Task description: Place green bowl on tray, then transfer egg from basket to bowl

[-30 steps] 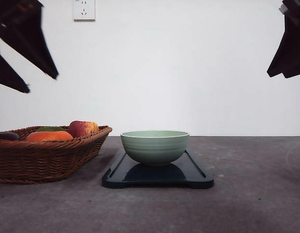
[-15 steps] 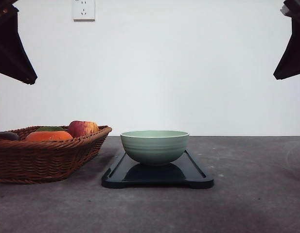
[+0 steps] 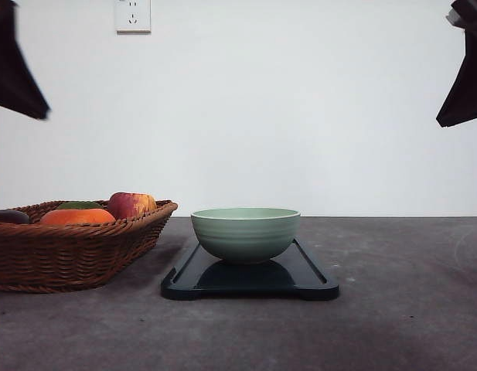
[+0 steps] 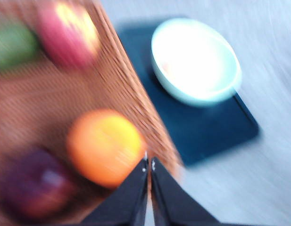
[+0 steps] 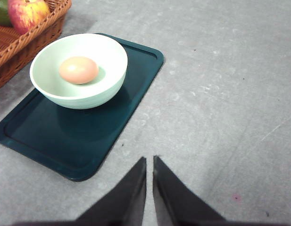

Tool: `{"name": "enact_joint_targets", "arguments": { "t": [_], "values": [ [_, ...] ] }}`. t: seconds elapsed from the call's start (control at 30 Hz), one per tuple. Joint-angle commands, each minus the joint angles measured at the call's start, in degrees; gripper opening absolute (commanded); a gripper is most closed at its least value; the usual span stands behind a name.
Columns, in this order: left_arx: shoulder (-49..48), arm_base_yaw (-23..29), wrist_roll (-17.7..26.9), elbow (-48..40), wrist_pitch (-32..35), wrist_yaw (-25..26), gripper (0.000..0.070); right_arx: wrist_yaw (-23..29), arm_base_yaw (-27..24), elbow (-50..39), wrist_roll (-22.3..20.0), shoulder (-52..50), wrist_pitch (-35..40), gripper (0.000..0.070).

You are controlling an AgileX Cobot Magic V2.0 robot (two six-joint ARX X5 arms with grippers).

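Green bowl (image 3: 246,233) is seen mid-frame on the tray (image 3: 250,280), the basket (image 3: 72,243) at lower left. Blurred left-wrist frame: left gripper (image 4: 148,165) pressed together. Right-wrist frame: egg (image 5: 78,70) lies in the bowl at upper left; right gripper (image 5: 149,163) closed, empty.

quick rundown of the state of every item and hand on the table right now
pale green ribbed ceramic bowl: upright on the tray, egg inside
tan egg: lying in the bowl
dark rectangular tray: flat on the table, bowl on it
brown woven wicker basket: upright beside the tray, holding fruit
left hand: shut, empty
right hand: shut, empty
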Motion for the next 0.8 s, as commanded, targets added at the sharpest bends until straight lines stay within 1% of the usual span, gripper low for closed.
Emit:
{"name": "enact_joint_targets", "arguments": {
  "t": [0.0,0.1,0.2,0.3,0.4,0.53,0.63,0.7,0.77],
  "values": [
    [-3.76,2.46,3.65,-3.50,3.56,-0.47,0.0000,0.07,0.28,0.33,-0.22,0.37,0.58,0.0015],
    [-12.82,8.58,3.07,-11.01,8.64,-0.77,0.0000,0.06,0.28,0.33,-0.22,0.39,0.59,0.0015],
    [-22.71,14.18,3.24,-17.77,9.37,-3.54,0.0000,0.04,0.28,0.33,-0.22,0.39,0.59,0.0015],
    [-32.16,17.75,3.27,-24.06,9.32,-6.68,0.0000,0.07,0.28,0.33,-0.22,0.39,0.59,0.0015],
    [-39.25,19.64,3.23,-29.35,9.43,-7.49,0.0000,0.06,0.28,0.33,-0.22,0.39,0.59,0.0015],
    [-44.58,20.98,2.80,-33.96,9.63,-7.49,0.0000,0.06,0.28,0.33,-0.22,0.39,0.58,0.0015],
    [-45.82,21.93,2.79,-36.60,11.14,-7.47,0.0000,0.07,0.28,0.33,-0.22,0.39,0.61,0.0015],
    [-45.79,22.26,2.98,-37.25,12.61,-7.45,0.0000,0.04,0.28,0.33,-0.22,0.38,0.58,0.0015],
    [-45.79,22.39,3.69,-37.25,12.71,-7.45,0.0000,0.05,0.28,0.33,-0.22,0.39,0.62,0.0015]
  ]
}}
